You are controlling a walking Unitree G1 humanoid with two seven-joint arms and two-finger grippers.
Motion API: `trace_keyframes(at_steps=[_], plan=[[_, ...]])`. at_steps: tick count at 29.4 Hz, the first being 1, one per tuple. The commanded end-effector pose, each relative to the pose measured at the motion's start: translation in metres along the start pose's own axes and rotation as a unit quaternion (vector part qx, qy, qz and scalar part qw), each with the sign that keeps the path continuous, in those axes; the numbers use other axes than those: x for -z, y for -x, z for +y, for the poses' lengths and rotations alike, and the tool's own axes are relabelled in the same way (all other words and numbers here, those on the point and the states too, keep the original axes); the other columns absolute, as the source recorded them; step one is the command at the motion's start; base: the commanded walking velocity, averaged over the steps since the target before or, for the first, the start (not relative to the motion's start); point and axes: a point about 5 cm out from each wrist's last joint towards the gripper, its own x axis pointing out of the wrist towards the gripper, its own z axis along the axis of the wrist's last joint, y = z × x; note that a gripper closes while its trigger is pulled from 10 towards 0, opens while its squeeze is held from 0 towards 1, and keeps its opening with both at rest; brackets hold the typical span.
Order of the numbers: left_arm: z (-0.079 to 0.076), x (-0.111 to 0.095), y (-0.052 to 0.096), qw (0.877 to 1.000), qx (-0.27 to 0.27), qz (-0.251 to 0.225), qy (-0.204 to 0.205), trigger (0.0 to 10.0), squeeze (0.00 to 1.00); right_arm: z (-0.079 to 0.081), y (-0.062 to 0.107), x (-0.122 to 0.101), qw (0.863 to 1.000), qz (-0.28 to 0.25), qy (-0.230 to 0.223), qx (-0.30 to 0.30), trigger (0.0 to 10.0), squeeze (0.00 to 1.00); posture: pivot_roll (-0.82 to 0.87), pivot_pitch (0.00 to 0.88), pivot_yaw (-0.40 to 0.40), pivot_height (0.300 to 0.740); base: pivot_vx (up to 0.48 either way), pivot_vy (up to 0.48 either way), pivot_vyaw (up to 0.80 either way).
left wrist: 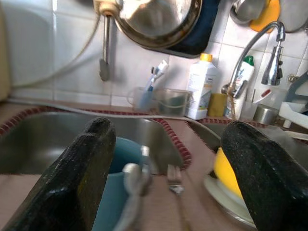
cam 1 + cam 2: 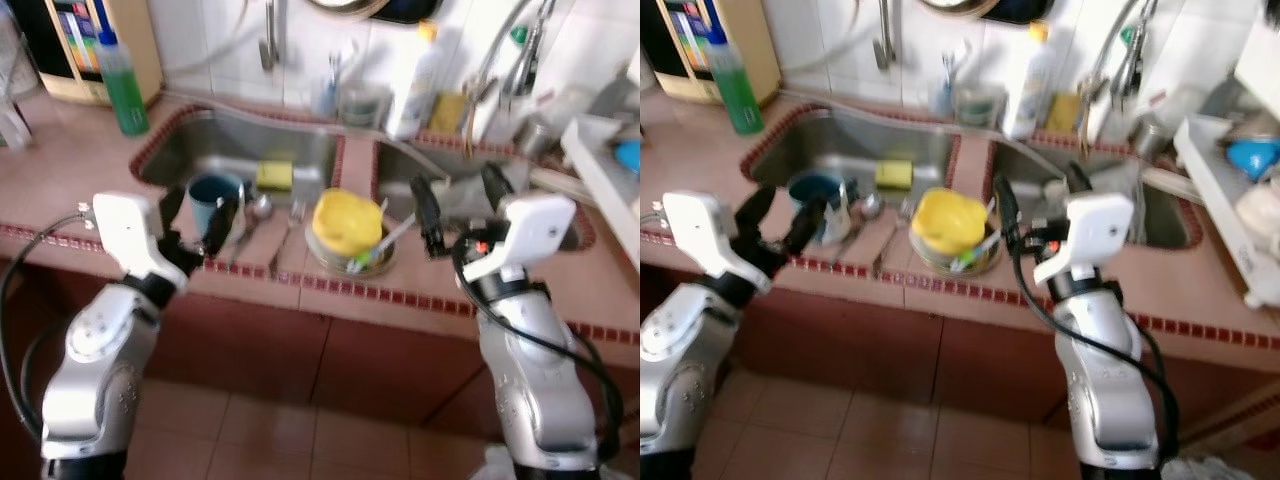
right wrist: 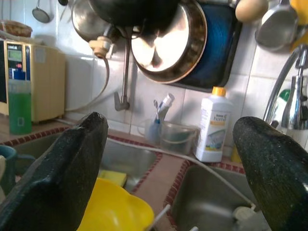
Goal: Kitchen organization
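On the pink tiled counter in front of the double sink stand a blue cup [image 2: 210,197] and a yellow bowl [image 2: 346,220] on a plate with utensils in it. A spoon [image 2: 258,212] and a fork [image 2: 290,225] lie between them. My left gripper [image 2: 198,215] hovers open at the counter's front edge, just before the cup, with nothing held. In the left wrist view the cup [image 1: 120,161] sits by one finger and the fork [image 1: 174,174] lies between the fingers. My right gripper [image 2: 462,205] is open and empty to the right of the bowl [image 3: 113,207].
A yellow sponge [image 2: 274,175] lies in the left basin [image 2: 180,150]. A green bottle [image 2: 122,85] stands at the back left and a white bottle [image 2: 420,80] behind the sinks by the faucet [image 2: 500,60]. A dish rack [image 2: 600,170] is at the right. Pans hang on the tiled wall.
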Motion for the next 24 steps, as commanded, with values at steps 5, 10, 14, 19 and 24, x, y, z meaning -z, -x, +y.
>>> trace_keyframes(at_steps=[5,10,14,19,24], plan=[[0.001,-0.002,-0.009,0.995,0.023,0.024,-0.095,10.0,0.00,-0.002,0.001,0.001,0.998,0.022,0.021,-0.047,10.0,0.00,0.09,0.000,-0.061,0.731,0.000,0.000,0.00],[0.003,-0.002,-0.022,0.992,0.015,0.046,-0.118,10.0,0.00,-0.003,0.005,0.009,0.994,0.064,0.007,-0.088,10.0,0.00,0.09,0.004,-0.057,0.731,0.000,0.000,0.00],[0.003,0.005,-0.028,0.988,0.020,0.066,-0.138,10.0,0.00,-0.004,0.008,0.011,0.992,0.077,0.010,-0.104,10.0,0.00,0.08,0.010,-0.058,0.731,0.000,0.000,0.00],[-0.003,0.013,-0.042,0.979,0.031,0.068,-0.190,10.0,0.00,-0.002,0.010,0.014,0.988,0.094,0.010,-0.121,10.0,0.00,0.08,0.010,-0.059,0.731,0.000,0.000,0.00],[-0.008,0.012,-0.056,0.981,0.028,0.059,-0.181,10.0,0.00,0.001,0.010,0.013,0.987,0.095,0.009,-0.130,10.0,0.00,0.07,0.008,-0.060,0.731,0.000,0.000,0.00]])
